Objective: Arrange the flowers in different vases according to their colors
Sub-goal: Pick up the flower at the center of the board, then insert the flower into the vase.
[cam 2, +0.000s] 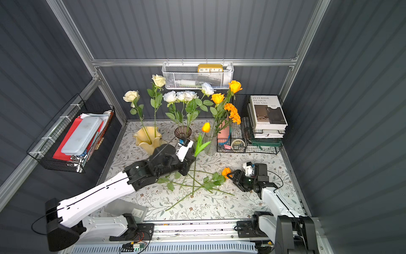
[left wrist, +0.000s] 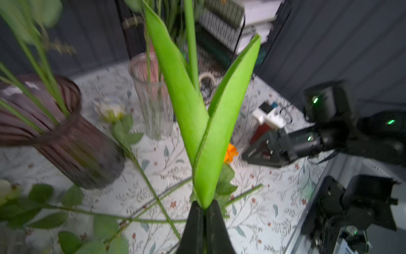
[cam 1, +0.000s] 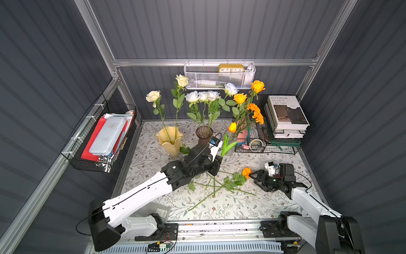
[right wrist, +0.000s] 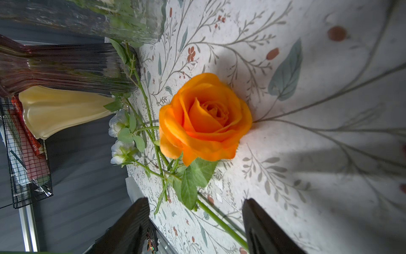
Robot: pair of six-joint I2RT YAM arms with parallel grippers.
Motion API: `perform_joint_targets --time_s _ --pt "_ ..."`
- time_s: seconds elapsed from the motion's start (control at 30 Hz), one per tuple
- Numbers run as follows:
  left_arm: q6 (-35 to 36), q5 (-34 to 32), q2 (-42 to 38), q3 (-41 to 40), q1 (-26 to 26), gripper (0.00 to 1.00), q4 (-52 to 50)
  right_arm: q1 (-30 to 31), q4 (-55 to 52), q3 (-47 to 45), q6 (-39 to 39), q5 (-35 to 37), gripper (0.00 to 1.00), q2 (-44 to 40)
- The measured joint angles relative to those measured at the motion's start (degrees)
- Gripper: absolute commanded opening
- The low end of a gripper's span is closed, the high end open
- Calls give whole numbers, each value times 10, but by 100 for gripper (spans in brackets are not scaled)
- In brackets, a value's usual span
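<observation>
left gripper [left wrist: 205,211] pinches the yellow-orange tulip [left wrist: 197,136] at its leaf base, near the clear vase [left wrist: 151,99]; right gripper [right wrist: 194,204] gapes wide, just beside the lying orange rose [right wrist: 204,118].

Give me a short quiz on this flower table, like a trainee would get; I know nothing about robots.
1. True or false: the left end effector is shut on the long-leaved yellow-orange tulip.
2. Which vase holds the upright white roses? A: pale yellow ruffled-rim vase. B: ribbed smoky purple glass vase. C: clear ribbed glass cylinder vase.
3. Which flower lies on the floral tablecloth just in front of the open right end effector?

Key
1. True.
2. B.
3. The orange rose.
</observation>
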Motion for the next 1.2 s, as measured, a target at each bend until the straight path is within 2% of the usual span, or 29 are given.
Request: perform_joint_targets --time_s 0.13,0.2,0.3,0.37,0.43,0.53,0.7,0.9,1.13,1.2 --pt "84 -88 -35 41 8 0 88 0 0 0 0 0 72 0" --pt "129 -107 -50 46 36 0 141 0 0 0 0 0 72 1" --pt "181 -108 -58 59 143 0 214 0 0 0 0 0 72 5" --pt "194 -89 -47 76 229 0 245 0 0 0 0 0 72 8" --pt "199 -67 -26 101 289 0 265 0 0 0 0 0 72 9" --pt "204 -31 11 131 328 0 286 0 0 0 0 0 72 10" --pt "200 37 61 150 343 0 308 0 0 0 0 0 72 10" --pt "148 150 129 178 339 0 358 0 0 0 0 0 72 14" --pt "92 233 253 248 243 0 466 1 0 0 0 0 72 16" --pt "67 257 294 265 230 0 501 2 0 0 0 0 72 16"
